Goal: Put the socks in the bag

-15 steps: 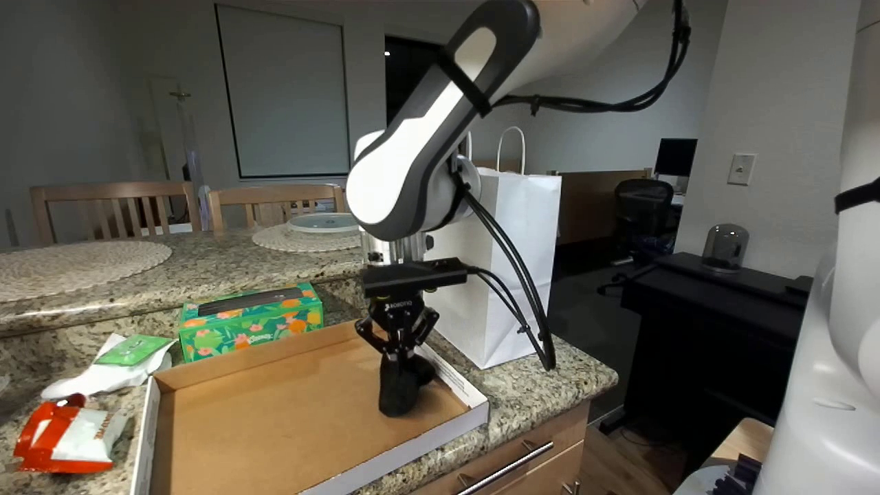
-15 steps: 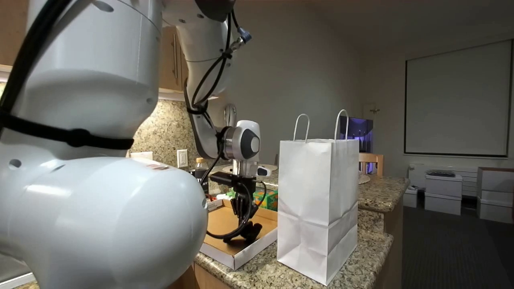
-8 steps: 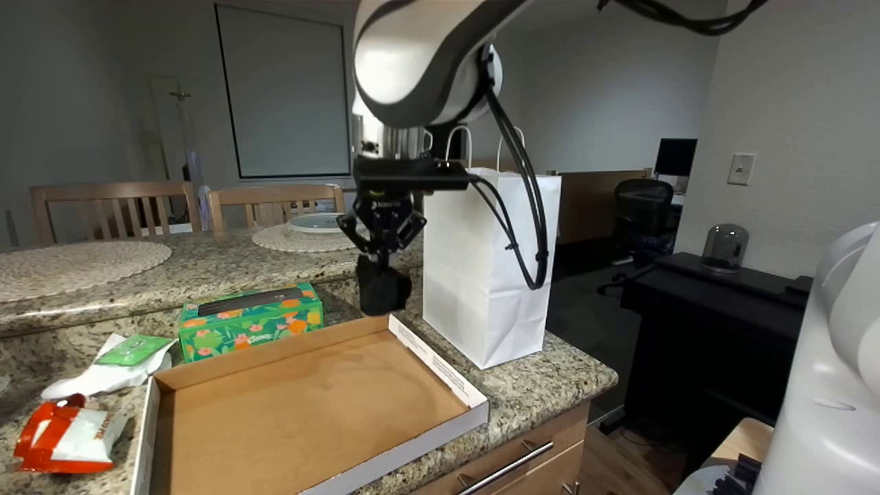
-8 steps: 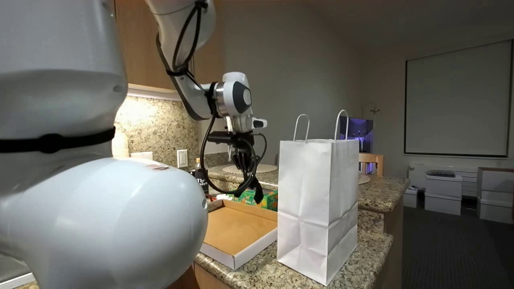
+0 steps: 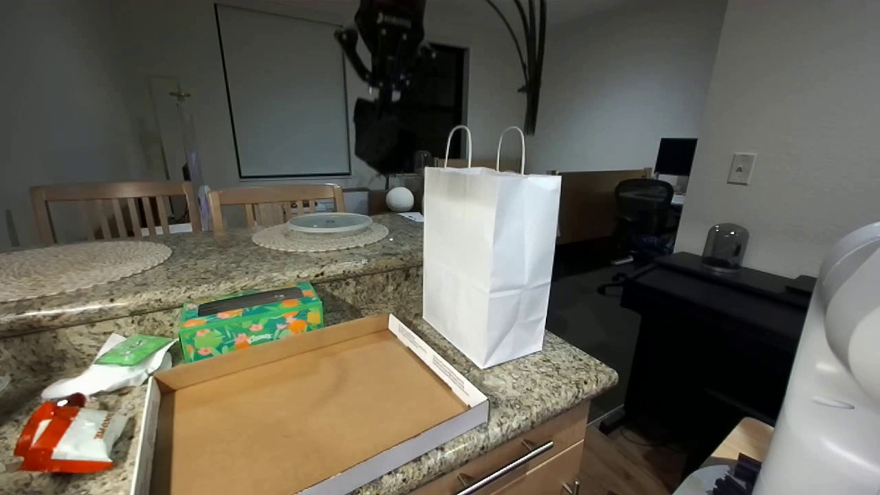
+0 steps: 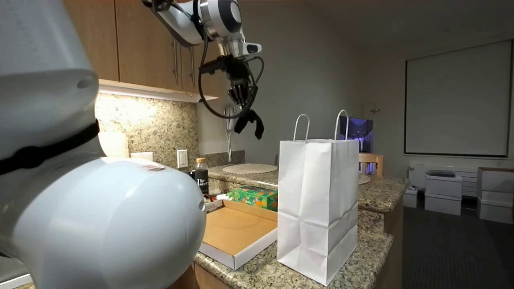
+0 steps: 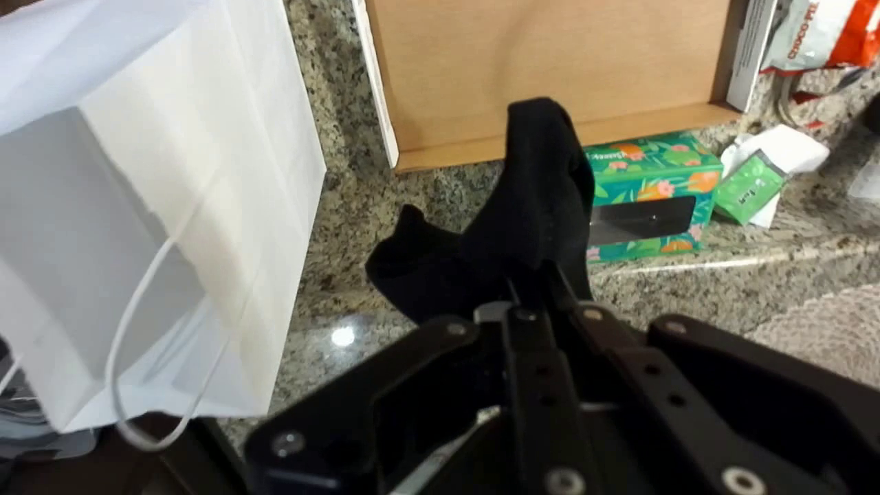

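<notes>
High over the granite counter (image 5: 553,381), black Robotiq gripper (image 7: 538,285) pinching a dangling black sock (image 7: 540,196), sock apart from the upright white paper shopping bag (image 5: 459,261) with 2 loop handles (image 7: 144,443), shallow brown cardboard tray (image 5: 309,412) just beside the bag.

Paper bag (image 5: 488,268) smooth, matt; sock (image 7: 509,227) soft matt cloth.
Beside bag: matt cardboard tray (image 5: 309,412); under bag: smooth stone-look surface (image 5: 564,377).

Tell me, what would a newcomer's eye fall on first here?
Probably the tall white bag, standing upright on the speckled counter beside a shallow cardboard tray. Next, the black sock hanging from the robot fingers, above the counter. Then, perhaps, the bright green flowered tissue box near the tray.
</notes>
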Robot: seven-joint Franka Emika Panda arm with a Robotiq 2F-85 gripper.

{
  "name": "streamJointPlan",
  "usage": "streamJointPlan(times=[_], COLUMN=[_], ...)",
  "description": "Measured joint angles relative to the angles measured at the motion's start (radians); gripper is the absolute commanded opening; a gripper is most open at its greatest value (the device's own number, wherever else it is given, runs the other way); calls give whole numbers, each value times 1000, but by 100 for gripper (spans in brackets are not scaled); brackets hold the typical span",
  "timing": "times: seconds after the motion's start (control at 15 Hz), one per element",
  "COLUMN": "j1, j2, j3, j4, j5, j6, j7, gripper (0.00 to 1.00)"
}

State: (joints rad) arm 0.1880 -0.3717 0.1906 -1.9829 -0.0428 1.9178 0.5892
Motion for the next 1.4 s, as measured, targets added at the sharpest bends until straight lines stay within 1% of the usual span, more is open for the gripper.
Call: streamJointPlan(times=[0.2,0.33,0.53,0.8,0.93,1.13,1.2,1.27,1.4], j1=[-55,-90,-137,-187,-205,-229,-235,-241,-247], j2=[13,31,61,85,89,92,92,92,93], j3=[-23,-62,-135,-222,-250,-273,-277,-280,-285], j4=[173,261,356,409,410,410,410,410,410], j5=[22,69,155,260,292,315,318,320,329], j6=[-125,-173,-216,-237,-240,-254,-261,-268,-279], j7=[0,-1,-5,-9,-9,-9,-8,-6,-1], gripper=[5,4,4,4,3,6,15,31,42])
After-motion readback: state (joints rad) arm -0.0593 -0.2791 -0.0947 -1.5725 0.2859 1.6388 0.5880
